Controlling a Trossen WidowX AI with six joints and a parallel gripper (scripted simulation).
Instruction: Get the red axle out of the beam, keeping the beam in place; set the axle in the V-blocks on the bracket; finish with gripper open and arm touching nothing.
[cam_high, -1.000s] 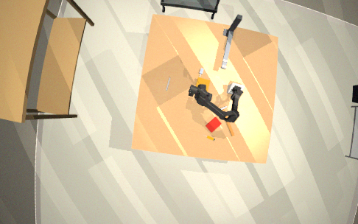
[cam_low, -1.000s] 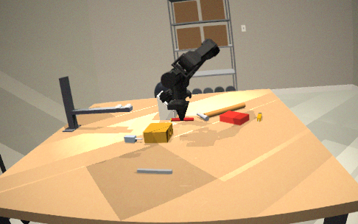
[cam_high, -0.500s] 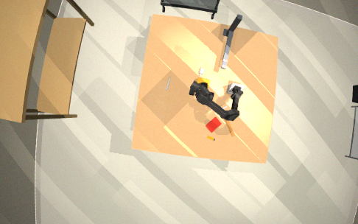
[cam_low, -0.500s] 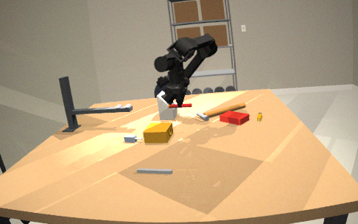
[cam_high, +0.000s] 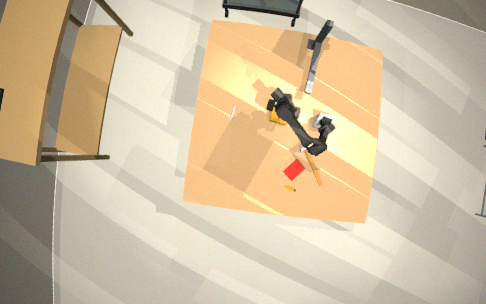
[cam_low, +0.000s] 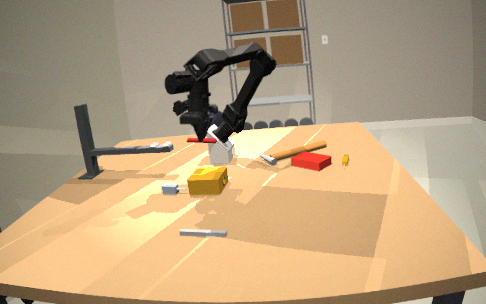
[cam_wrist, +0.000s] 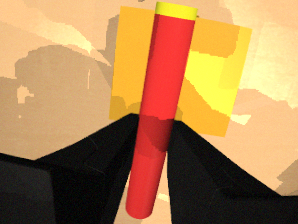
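1. Gripped across its length between the fingers of the gripper: the red axle, clear of the beam and raised above the table. Hidden from the top camera.

2. Held crosswise to the closing direction, with both ends free past the fingers, probably so as to be lowered level into two supports. In the wrist view, yellow-banded end towards 12 o'clock, plain end just past 6 (a longer stretch on the banded side, so perhaps a touch off balance).

3. Directly below the axle in the exterior view, at 6 o'clock: the yellow beam, resting on the table, with a dark hole in its end towards 3 o'clock. Apparently left free-standing to be emptied without being dragged along; best kept well under any further travel.

4. At 9 o'clock from the fingers in the exterior view, about 2 o'clock in the top view: the V-blocks, at the free end of the bracket. Set there, presumably, for an approach from above, away from the upright.

5. Arm folded high at the elbow, forearm reaching towards 9 o'clock in the exterior view, wrist bent, fingers pointing down.

6. Extraction seemingly done, placing still ahead. Next, likely: carry across, align with both notches, lower gently, release, back off. Main risk: rolling out from a skewed set-down.
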